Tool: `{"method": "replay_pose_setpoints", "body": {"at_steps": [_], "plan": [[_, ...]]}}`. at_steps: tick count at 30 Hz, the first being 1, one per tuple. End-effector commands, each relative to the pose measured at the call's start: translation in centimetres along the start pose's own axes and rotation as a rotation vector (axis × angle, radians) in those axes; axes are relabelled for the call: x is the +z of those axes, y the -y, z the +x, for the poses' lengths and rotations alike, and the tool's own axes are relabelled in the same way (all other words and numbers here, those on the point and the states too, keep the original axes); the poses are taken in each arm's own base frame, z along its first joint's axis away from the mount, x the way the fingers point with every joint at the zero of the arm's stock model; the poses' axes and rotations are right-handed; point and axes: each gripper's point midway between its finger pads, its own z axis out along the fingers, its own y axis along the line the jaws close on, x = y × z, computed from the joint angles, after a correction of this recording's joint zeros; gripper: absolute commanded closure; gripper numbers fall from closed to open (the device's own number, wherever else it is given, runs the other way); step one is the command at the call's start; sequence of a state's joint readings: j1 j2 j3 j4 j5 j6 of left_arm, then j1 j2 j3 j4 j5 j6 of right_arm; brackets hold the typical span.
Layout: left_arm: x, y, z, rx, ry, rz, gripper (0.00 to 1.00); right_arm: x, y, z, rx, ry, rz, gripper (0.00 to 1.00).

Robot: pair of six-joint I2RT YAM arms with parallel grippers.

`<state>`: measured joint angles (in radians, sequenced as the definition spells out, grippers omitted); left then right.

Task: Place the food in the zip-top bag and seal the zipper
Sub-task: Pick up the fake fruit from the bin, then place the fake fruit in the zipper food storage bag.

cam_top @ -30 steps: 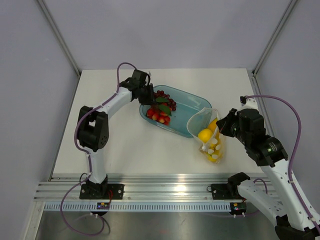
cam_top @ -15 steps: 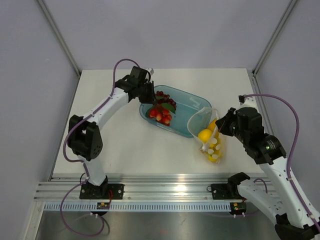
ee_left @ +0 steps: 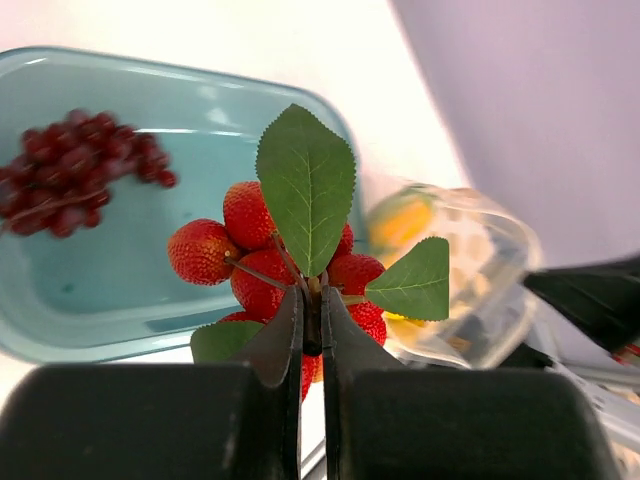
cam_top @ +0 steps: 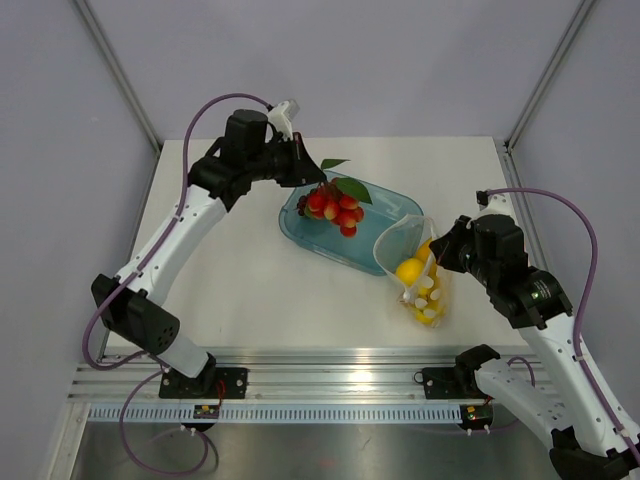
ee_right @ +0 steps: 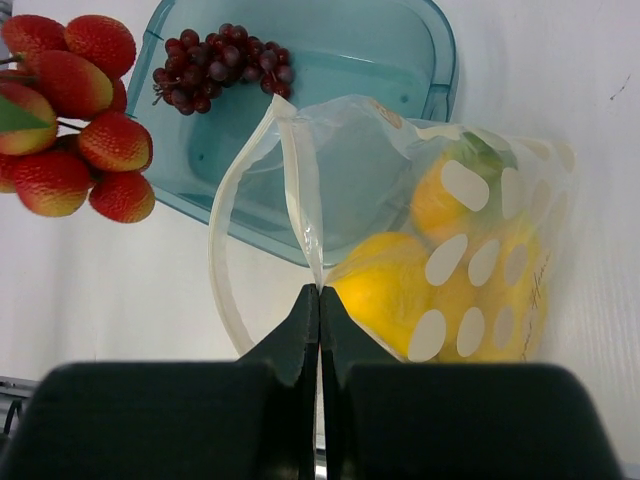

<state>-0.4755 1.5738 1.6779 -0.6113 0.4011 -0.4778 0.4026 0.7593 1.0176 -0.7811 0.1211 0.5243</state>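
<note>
Since the earlier frames, the left arm has risen and lifted the bunch of glossy red toy strawberries with green leaves (cam_top: 338,208) (ee_left: 265,260) out of the translucent teal-blue rectangular tray (cam_top: 385,205) (ee_left: 90,290) (ee_right: 350,60). In the top view the bunch now hangs above the tray's left half, clear of its floor.

Left gripper (cam_top: 312,185) (ee_left: 312,300): fingers pressed together on the bunch's stem, just below the leaves.

Right gripper (cam_top: 443,254) (ee_right: 319,295): fingers pinching the mouth edge of the small clear plastic bag printed with white round dots (cam_top: 395,235) (ee_right: 500,270).

Bag position: on the white worktop (cam_top: 250,280), just beside the tray's near right edge; whether the two touch cannot be told. The mouth gapes open toward the tray, with the thin pale zipper strip (ee_right: 300,170) looping around it, unsealed.

Bag contents: a round yellow fruit (cam_top: 410,270) (ee_right: 385,290) near the mouth and an orange fruit (ee_right: 440,205) behind it.

Tray contents: a cluster of small dark red grapes (ee_left: 80,180) (ee_right: 222,62) lies on the tray floor at its far left end.
</note>
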Motion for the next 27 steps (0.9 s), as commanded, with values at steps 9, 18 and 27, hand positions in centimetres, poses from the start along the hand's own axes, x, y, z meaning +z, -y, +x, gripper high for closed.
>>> {"method": "replay_pose_setpoints", "body": {"at_steps": [9, 18, 27], "plan": [[-4.5, 13.8, -0.4, 0.0, 0.077, 0.485, 1.0, -0.5, -1.8, -2.1, 0.032, 0.066, -0.07, 1.0], [1.2, 14.9, 4.4, -0.093, 0.002, 0.5, 1.0, -1.3, -2.4, -2.6, 0.044, 0.077, -0.1, 1.0], [7.1, 14.5, 8.8, -0.207, -0.116, 0.517, 1.0, -1.2, -3.8, -2.5, 0.071, 0.065, -0.171, 1.0]]}}
